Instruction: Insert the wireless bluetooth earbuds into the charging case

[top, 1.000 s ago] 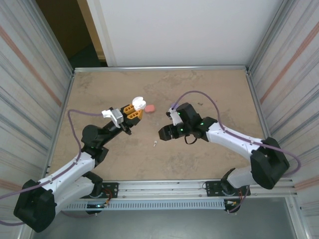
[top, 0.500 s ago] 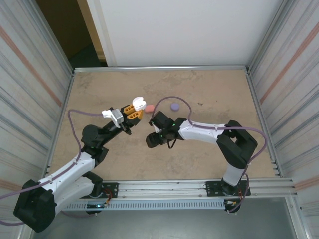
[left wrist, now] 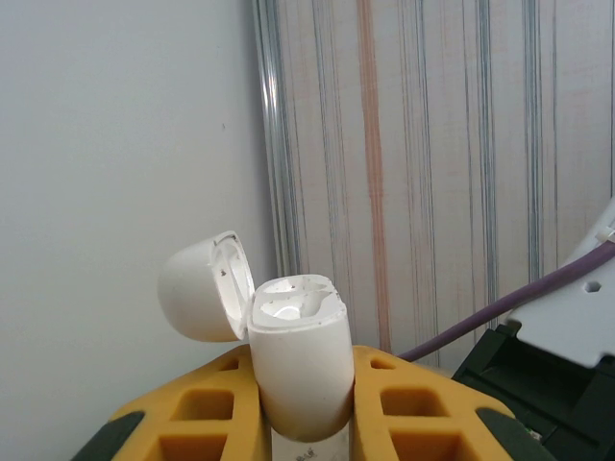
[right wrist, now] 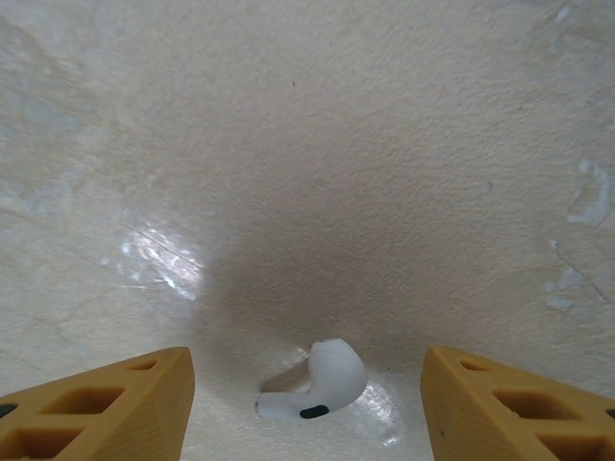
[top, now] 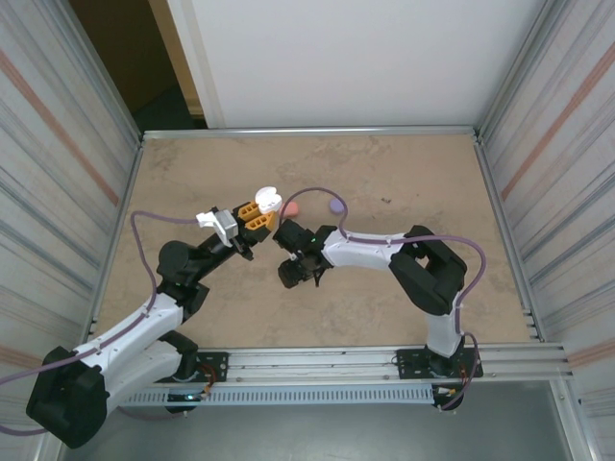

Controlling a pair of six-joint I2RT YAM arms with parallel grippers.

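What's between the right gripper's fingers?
A small white stemmed earbud lies on the beige tabletop, between the open yellow fingers and touching neither, in the right wrist view.

You are looking at three charging cases in all: one white case (left wrist: 298,370), one pink case (top: 291,208) and one purple case (top: 335,205). You are seeing a single earbud, the white earbud (right wrist: 325,377), so one of that colour is showing and no pair can be counted. You are working with two arms and two grippers, the left gripper (top: 258,213) and the right gripper (top: 292,273), and each wrist view is showing two yellow fingers, four altogether. Two purple cables are running along the arms, one left cable (top: 139,223) and one right cable (top: 312,192). One table (top: 192,173) is in view.
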